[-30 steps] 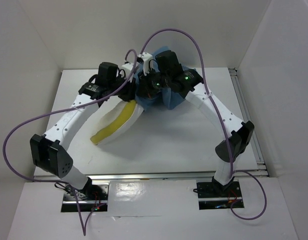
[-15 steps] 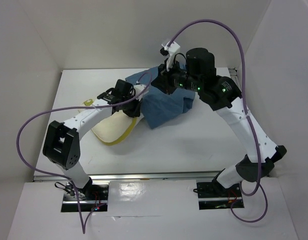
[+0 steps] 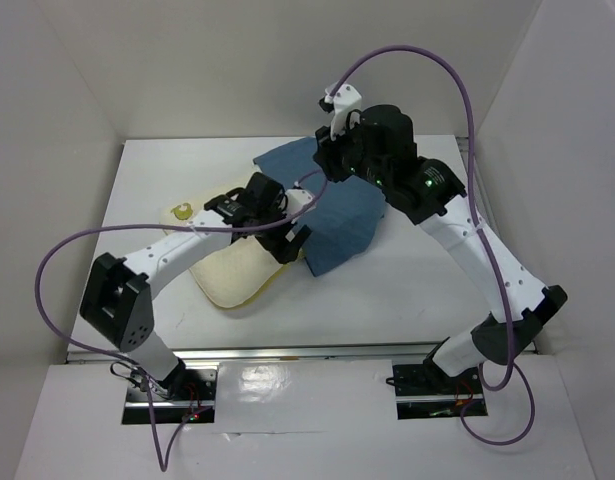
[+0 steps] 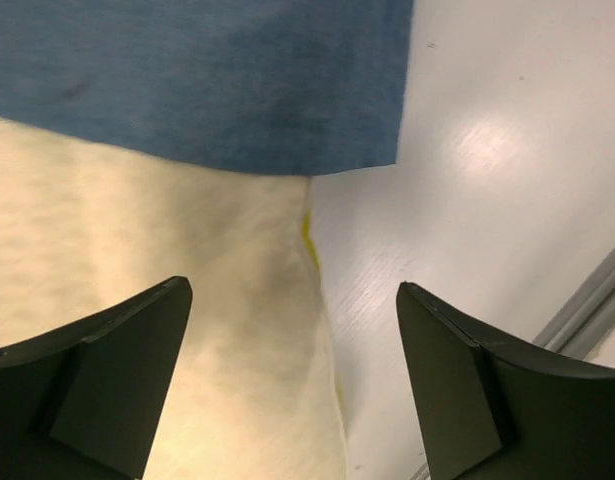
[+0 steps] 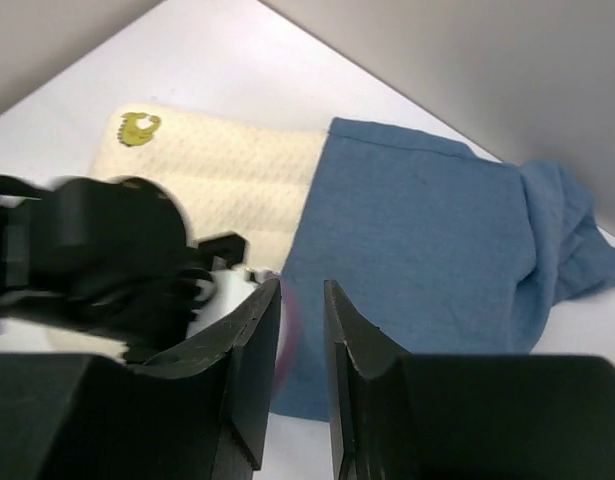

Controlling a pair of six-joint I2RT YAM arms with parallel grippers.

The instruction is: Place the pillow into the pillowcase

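Observation:
The cream pillow lies flat on the white table, its yellow mark at the far left corner. Its right part is under the blue pillowcase, whose edge crosses the pillow in the left wrist view. My left gripper hangs open just above the pillow's near edge, beside the pillowcase hem, holding nothing. My right gripper is raised over the far end of the pillowcase, its jaws a narrow gap apart with nothing between them.
White walls close in the table on the left, back and right. A metal rail runs along the right table edge and another shows near the front. Purple cables loop over both arms.
The left gripper has opened wide and let go. The right gripper's jaws have parted. Pillow and pillowcase have settled flat, the case spread further over the pillow.

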